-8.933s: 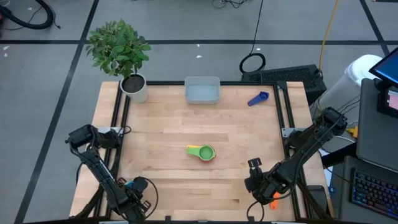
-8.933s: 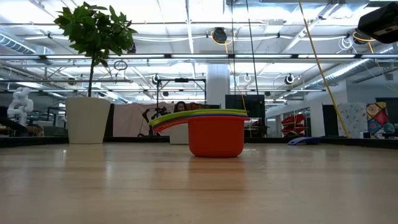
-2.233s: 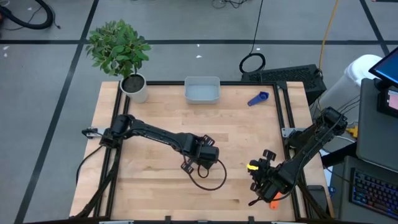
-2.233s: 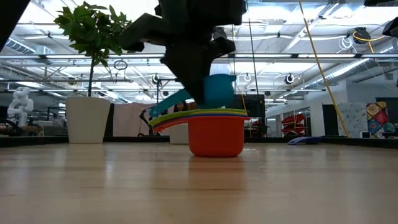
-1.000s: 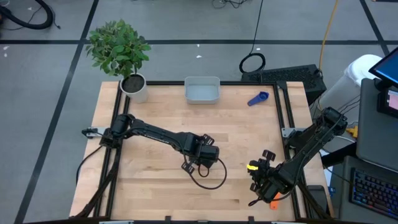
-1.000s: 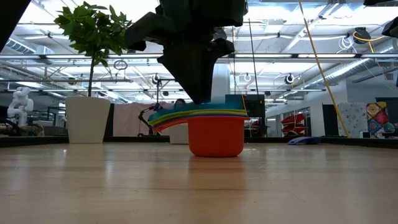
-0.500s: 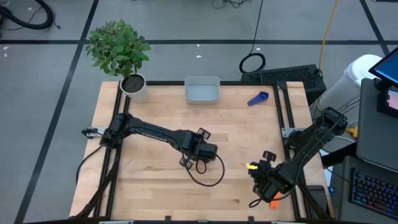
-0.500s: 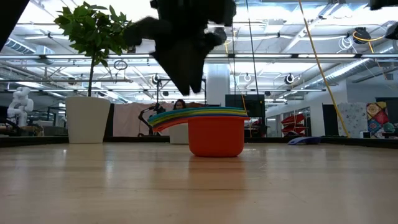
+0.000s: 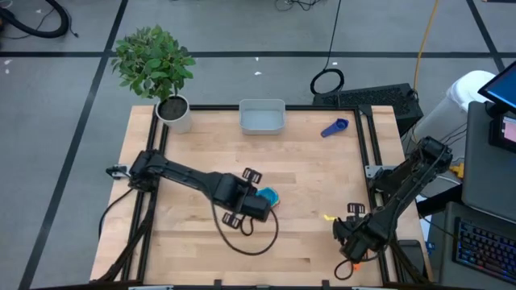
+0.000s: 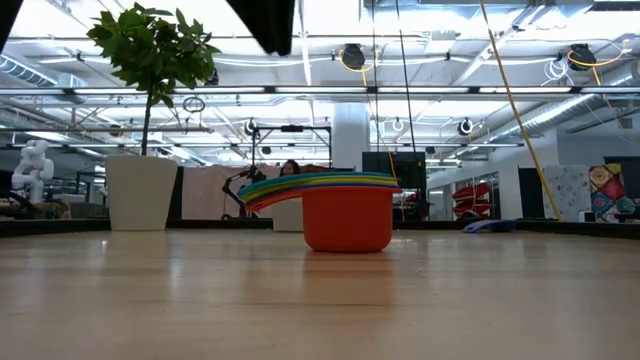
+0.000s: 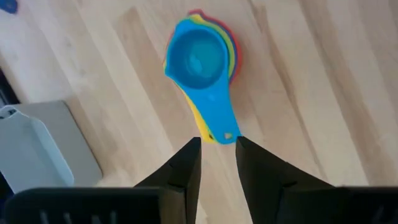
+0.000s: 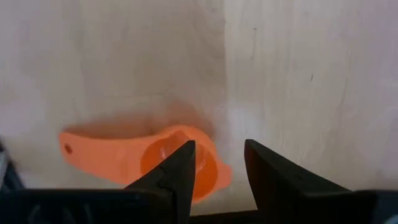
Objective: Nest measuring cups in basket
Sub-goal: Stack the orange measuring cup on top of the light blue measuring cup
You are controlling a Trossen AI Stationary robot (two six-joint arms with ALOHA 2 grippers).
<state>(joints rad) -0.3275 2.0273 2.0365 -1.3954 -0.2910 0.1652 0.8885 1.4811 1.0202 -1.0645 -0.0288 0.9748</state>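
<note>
Measuring cups (image 9: 267, 196) sit nested near the centre of the table (image 9: 201, 153) in the high view, light blue cup uppermost, lying below the left end effector (image 9: 256, 199) and clear of it. The basket (image 9: 262, 117) stands at the table's 12 o'clock edge, a plant pot (image 9: 176, 113) at its 9 o'clock. A lone dark blue cup (image 9: 334, 127) lies at the basket's 3 o'clock, apart from it. The right end effector (image 9: 348, 234) sits near the table's 4 o'clock corner.

Low view: the stack shows a red cup (image 10: 346, 218) at the base, coloured handles fanned toward 9 o'clock; nothing touches it.

Left wrist view: the light blue cup (image 11: 199, 58) tops the stack, its handle pointing toward the left end effector's fingers (image 11: 186, 168), which stand slightly parted, pinching nothing, tips just clear of the handle's end. A corner of the basket (image 11: 37, 155) shows.

Right wrist view: the right end effector's fingers (image 12: 180, 174) are spread apart, above an orange cup (image 12: 143, 158) lying on the table; whether they touch it cannot be told.
</note>
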